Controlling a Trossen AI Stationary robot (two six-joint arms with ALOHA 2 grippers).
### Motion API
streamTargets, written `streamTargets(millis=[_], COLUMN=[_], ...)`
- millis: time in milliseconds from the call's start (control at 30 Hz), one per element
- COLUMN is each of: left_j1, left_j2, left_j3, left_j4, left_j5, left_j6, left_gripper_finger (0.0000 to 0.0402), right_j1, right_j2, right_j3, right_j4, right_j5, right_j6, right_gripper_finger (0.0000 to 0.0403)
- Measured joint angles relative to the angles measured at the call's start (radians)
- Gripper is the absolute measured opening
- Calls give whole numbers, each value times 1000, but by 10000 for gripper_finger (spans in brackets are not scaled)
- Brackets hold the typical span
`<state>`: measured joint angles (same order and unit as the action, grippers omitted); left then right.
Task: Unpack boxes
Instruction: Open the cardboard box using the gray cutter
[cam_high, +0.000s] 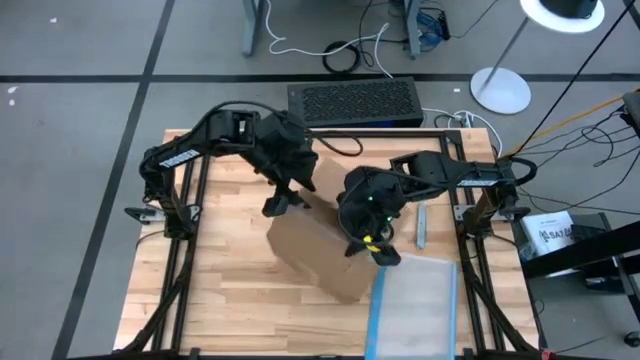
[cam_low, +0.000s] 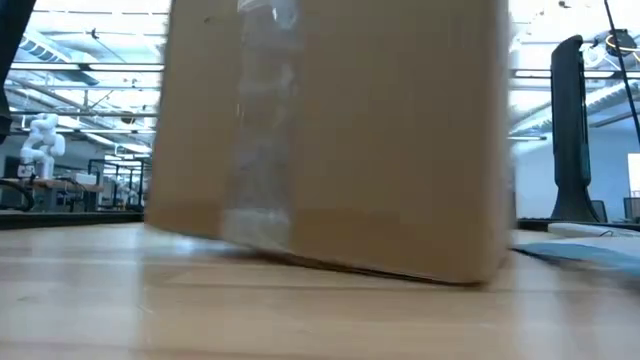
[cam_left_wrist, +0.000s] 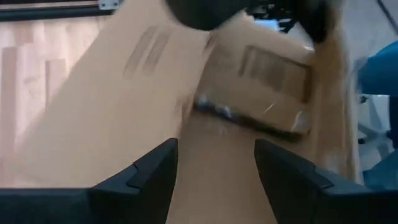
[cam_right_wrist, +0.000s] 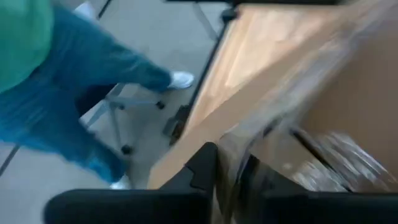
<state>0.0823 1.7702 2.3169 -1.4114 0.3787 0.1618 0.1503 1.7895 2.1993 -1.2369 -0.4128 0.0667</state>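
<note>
Box top (cam_high: 310, 255) largely hidden under both arms in the high view; in the low view, carton fills the frame, upper edge cut off, one bottom edge lifted off the tabletop (cam_low: 200, 300). Sits mid-tabletop, tilted, near corner just beside a clear pouch with blue edge (cam_high: 415, 300). Bare wood to the left and front. Left gripper (cam_left_wrist: 214, 165) over the box's far side, jaws apart, gripping nothing. Right gripper (cam_right_wrist: 230, 168) at the box's right edge, jaws nearly together around clear tape (cam_right_wrist: 249, 140); actual hold impossible to confirm. Person's legs (cam_right_wrist: 81, 74) beyond the tabletop edge.
</note>
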Motion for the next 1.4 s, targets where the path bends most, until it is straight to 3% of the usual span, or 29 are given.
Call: streamTargets(millis=[267,467,567,733,833,1167,1400], left_j1=[-13,-53,-68,-108,-135,-216,-270], left_j2=[0,0,0,0,0,0,0], left_j3=[0,0,0,0,0,0,0], left_j4=[-40,-38,-38,-37,-36,-35,-30], left_j5=[2,-10,-18,-39,-39,-40,-74], left_j6=[-51,-52,-52,-79,-100,-112,-131], left_gripper_finger=[221,221,221,221,221,221,221], right_j1=[-18,-19,-20,-60,-102,-170,-172], right_j2=[-13,-16,-22,-63,-63,-8,80], right_j3=[15,128,158,152,153,152,152], right_j4=[43,63,67,-55,-142,-203,-325], right_j5=[-3,-6,38,289,308,85,41], right_j6=[154,211,223,254,290,270,152], right_gripper_finger=[151,189,189,164,143,105,86])
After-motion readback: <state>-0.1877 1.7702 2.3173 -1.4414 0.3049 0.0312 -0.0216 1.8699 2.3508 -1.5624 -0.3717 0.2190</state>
